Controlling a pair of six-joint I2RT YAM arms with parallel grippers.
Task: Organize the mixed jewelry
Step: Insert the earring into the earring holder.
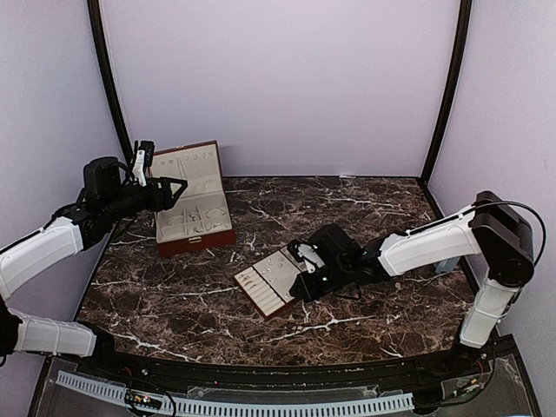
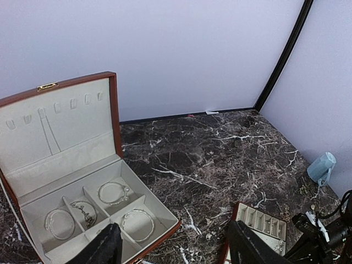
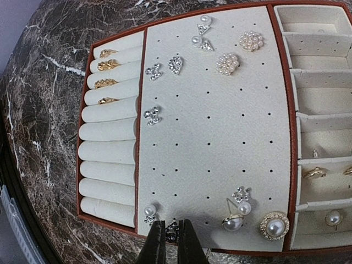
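Observation:
A cream slotted tray [image 3: 220, 126] lies under my right gripper [image 3: 172, 225]. The mixed jewelry on it includes pearl studs [image 3: 228, 63], crystal studs [image 3: 153, 115] and gold rings [image 3: 107, 65] in the roll slots. The right gripper is shut on a small sparkly stud [image 3: 172, 231] at the tray's near edge. In the top view this gripper [image 1: 300, 262] sits at the tray's [image 1: 265, 285] right side. My left gripper [image 2: 176, 248] hangs open and holds nothing. It is above the front corner of the reddish-brown box [image 2: 113, 118], which holds silver bracelets [image 2: 138, 224].
The box [image 1: 193, 201] stands open at the back left of the marble table [image 1: 347, 217], its lid raised. A pale blue object [image 2: 322, 166] lies near the right wall. Black corner posts and lilac walls close in the table.

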